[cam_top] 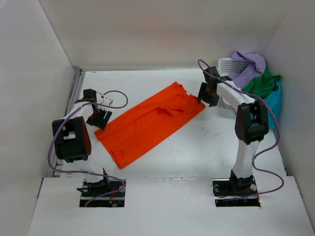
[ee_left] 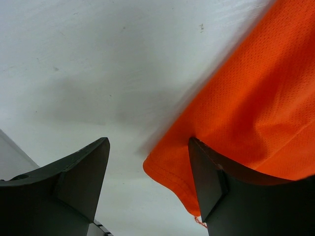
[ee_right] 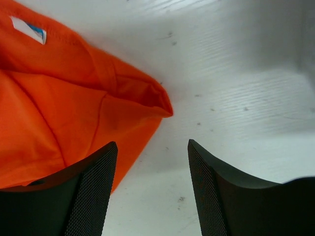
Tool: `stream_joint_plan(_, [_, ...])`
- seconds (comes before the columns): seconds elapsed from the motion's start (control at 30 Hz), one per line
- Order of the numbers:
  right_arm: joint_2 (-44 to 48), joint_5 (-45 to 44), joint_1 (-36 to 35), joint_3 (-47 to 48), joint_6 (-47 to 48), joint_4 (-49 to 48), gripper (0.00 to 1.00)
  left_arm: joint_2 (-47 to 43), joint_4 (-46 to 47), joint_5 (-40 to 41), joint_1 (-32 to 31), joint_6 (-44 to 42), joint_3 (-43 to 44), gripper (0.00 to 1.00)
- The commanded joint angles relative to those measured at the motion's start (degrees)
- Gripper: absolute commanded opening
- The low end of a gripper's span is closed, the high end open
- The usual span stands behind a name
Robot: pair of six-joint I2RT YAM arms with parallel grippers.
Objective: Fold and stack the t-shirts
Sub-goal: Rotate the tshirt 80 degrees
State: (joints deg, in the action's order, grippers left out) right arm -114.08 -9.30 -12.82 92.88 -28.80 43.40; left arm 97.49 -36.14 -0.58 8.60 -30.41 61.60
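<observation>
Both my left fingers (ee_left: pixel 74 182) and right fingers (ee_right: pixel 83 191) stand apart, empty, at opposite ends of the orange shirt (cam_top: pixel 152 120), likely limp, light cloth best pinched at its corners.

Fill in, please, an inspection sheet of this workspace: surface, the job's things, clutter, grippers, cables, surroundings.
Surface: white table, flat, with a few small dark specks.
Job's things: bright orange cloth t-shirt spread diagonally at the middle; pale lavender cloth shirt, dark green cloth shirt and teal blue cloth shirt heaped unfolded at the far right.
Clutter: white plastic mesh basket, partly under the heap.
Grippers: left gripper open at the orange shirt's left edge; right gripper open by its far right corner; both hold nothing.
Cables: purple cables loop along both arms.
Surroundings: white walls on three sides; nothing else seen.
</observation>
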Motion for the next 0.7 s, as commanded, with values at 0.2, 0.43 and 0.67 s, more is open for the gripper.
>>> stream_joint_plan(0.2, [-11.94,7.98,-0.58,13.10,-1.18,7.66,0.63,-1.25,2.13,0.40,0.32,0.88,-0.61,0.64])
stream_joint_plan(0.43, [-18.01,12.11,1.26,22.86,1.20,15.84,0.16,-2.48,1.42,0.67,0.59,1.06,-0.61,0.64])
stream_joint_plan(0.67, [-30.90,9.48,1.44,48.37,0.68,18.91,0.00,-2.92,-0.33,-0.12,0.59,1.67,0.18,0.64])
